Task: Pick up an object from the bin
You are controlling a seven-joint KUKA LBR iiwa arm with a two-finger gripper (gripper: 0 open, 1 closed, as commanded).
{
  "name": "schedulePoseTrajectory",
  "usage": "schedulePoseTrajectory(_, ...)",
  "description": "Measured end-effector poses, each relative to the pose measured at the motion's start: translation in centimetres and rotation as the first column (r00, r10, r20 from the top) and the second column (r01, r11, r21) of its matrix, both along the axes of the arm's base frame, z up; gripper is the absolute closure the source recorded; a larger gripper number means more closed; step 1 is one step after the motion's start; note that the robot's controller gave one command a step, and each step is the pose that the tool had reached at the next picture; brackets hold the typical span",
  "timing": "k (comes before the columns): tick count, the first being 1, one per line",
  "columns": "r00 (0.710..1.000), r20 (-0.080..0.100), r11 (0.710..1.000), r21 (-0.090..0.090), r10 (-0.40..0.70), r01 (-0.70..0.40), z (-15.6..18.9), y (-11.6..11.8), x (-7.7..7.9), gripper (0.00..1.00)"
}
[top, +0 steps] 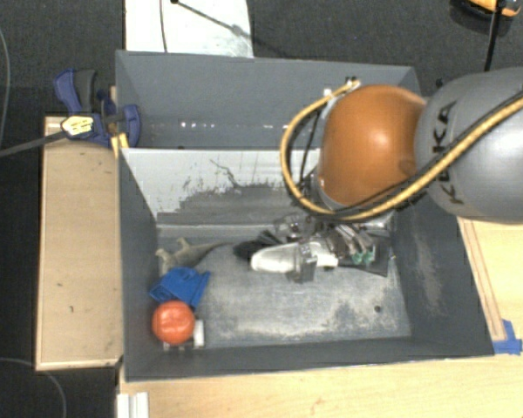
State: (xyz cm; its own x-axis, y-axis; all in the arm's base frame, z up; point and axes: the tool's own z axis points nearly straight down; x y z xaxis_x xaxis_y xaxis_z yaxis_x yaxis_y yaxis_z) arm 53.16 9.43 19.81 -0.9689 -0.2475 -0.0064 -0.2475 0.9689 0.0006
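Gripper (312, 255) is low over the middle of the bin (331, 312) floor; whether it is open or closed cannot be told. A white elongated object (275, 259) lies just to its left, long axis left-right, its right end at the gripper. An orange ball (173, 320) lies well apart, near-left.

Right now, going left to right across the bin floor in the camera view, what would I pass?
Orange ball → small black piece → white oblong piece. The blue thing sits above the ball in the picture and overlaps it sideways, so it is left out.
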Motion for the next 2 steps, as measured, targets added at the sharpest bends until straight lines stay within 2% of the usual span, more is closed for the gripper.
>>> schedulePoseTrajectory(1,1.0,-0.001,1.0,0.0,-0.001,0.001,0.0,0.0,0.0,1.0)
schedulePoseTrajectory(2,0.999,0.009,0.999,0.002,-0.046,0.046,16.4,-2.4,-1.3,1.0)
